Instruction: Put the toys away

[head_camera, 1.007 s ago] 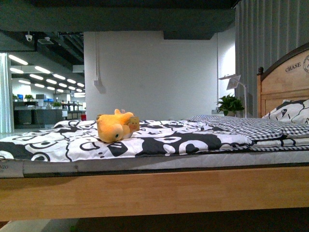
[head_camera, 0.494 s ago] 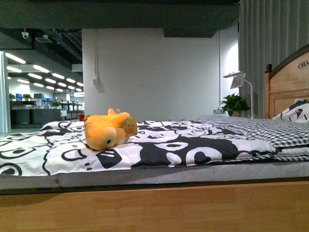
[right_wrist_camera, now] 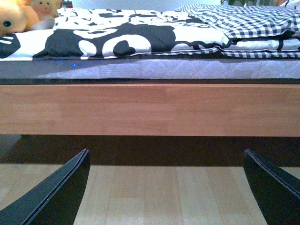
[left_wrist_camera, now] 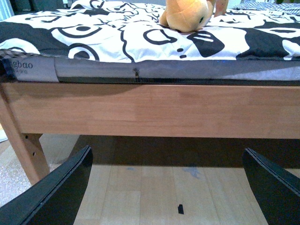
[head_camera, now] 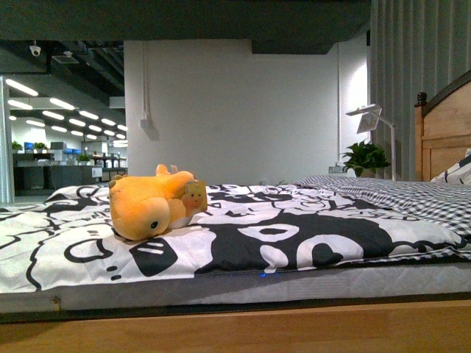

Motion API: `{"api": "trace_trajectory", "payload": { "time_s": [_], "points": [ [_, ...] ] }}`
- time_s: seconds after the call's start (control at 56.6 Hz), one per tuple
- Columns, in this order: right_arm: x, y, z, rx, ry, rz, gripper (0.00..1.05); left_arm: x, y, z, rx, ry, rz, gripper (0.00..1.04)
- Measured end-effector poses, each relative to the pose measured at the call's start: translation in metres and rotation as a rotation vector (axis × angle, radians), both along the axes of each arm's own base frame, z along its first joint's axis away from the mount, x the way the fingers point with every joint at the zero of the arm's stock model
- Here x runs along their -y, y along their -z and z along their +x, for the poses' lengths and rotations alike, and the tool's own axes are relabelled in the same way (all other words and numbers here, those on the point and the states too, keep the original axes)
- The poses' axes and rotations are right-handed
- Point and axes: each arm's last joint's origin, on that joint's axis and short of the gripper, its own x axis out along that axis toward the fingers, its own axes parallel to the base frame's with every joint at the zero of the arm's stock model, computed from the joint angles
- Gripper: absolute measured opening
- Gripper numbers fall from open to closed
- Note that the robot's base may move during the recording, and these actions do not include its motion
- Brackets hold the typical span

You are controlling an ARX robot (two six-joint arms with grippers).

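Observation:
An orange-yellow plush toy [head_camera: 151,204] lies on its side on the black-and-white patterned bedspread [head_camera: 309,239], left of centre in the front view. It also shows in the left wrist view as the toy [left_wrist_camera: 187,15] beyond the bed's wooden side rail [left_wrist_camera: 154,110], and in the right wrist view the toy [right_wrist_camera: 21,18] shows partly at the frame's edge. My left gripper [left_wrist_camera: 166,187] hangs open over the wooden floor, below the rail. My right gripper [right_wrist_camera: 166,187] is open too, low in front of the rail [right_wrist_camera: 150,110]. Nothing is between either pair of fingers.
A checked blanket [head_camera: 397,193] covers the bed's right part, by the wooden headboard [head_camera: 445,132]. A desk lamp [head_camera: 372,118] and a potted plant [head_camera: 364,158] stand behind the bed. A bed leg [left_wrist_camera: 23,150] meets the floor in the left wrist view.
The front view has closed in on the bed and shifted: the toy looks larger and sits further left, and the headboard has slid toward the right edge.

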Motion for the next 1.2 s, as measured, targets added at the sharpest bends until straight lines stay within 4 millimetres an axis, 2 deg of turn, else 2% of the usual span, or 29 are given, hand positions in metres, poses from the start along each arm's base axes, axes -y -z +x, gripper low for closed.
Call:
{"api": "trace_trajectory", "payload": {
  "time_s": [1.201],
  "points": [
    [0.0,0.0001,0.0,-0.001,0.0,0.0,0.98,0.0,0.0,0.0,0.0,0.0,0.0,0.98]
  ]
}}
